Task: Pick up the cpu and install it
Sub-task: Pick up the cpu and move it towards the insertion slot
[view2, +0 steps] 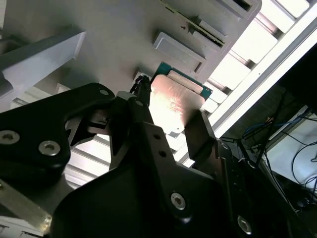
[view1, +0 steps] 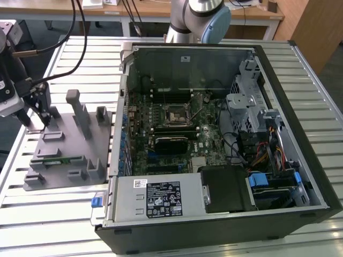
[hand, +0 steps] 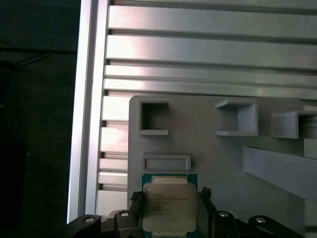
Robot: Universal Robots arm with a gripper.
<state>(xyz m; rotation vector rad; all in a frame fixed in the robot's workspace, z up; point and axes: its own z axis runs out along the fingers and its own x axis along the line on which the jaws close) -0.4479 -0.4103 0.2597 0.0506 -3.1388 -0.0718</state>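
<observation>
I count one slatted metal table (view1: 64,53). On it lies one open computer case (view1: 300,160), which takes most of the exterior view's right. Beside the case, on the exterior view's left, lies one grey tray (view1: 67,144) with several upright blocks. One arm (view1: 198,13) stands at the far side of the table behind the case. Its wrist end is at the far left of the scene and points down on the far part of the tray.

Inside the case I see one motherboard (view1: 206,139) with one black-framed socket (view1: 176,113), well apart from the one gripper (view1: 35,119). One green memory stick (view1: 58,159) sits in the near part of the tray.

The one cpu (hand: 169,206) is held in the gripper above the tray, silver top up, just beside a low rectangular block (hand: 166,162). The jaws stand on two opposite sides of the cpu and pinch its edges.
</observation>
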